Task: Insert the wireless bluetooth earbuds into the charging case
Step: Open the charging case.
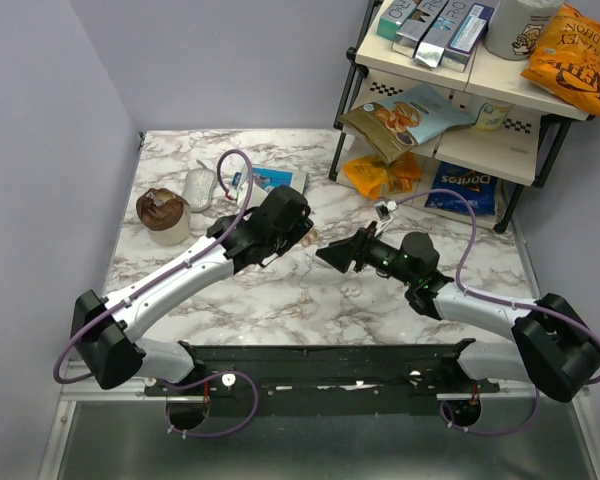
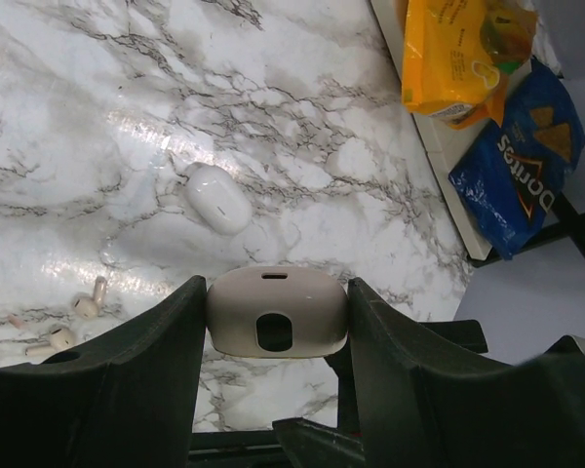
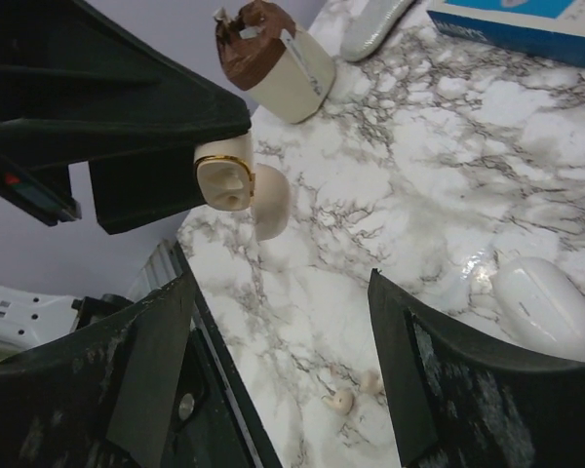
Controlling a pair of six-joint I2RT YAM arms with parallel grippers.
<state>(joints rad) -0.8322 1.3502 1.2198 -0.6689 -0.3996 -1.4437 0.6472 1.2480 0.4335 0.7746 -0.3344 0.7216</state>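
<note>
My left arm stretches forward and inward. My left end effector (image 2: 276,292) has both fingers pressed against the sides of a charging case (image 2: 276,324). My right arm bends inward. My right end effector (image 3: 281,283) has its fingers spread wide, its tips facing the left one, near but apart.

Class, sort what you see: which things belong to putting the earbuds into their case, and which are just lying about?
Job: two tiny white plastic earbuds; beige rounded charging case, held by left gripper.
Lying about: white oval case; blue cardboard box; brown-topped paper cup; blue Doritos bag.
</note>
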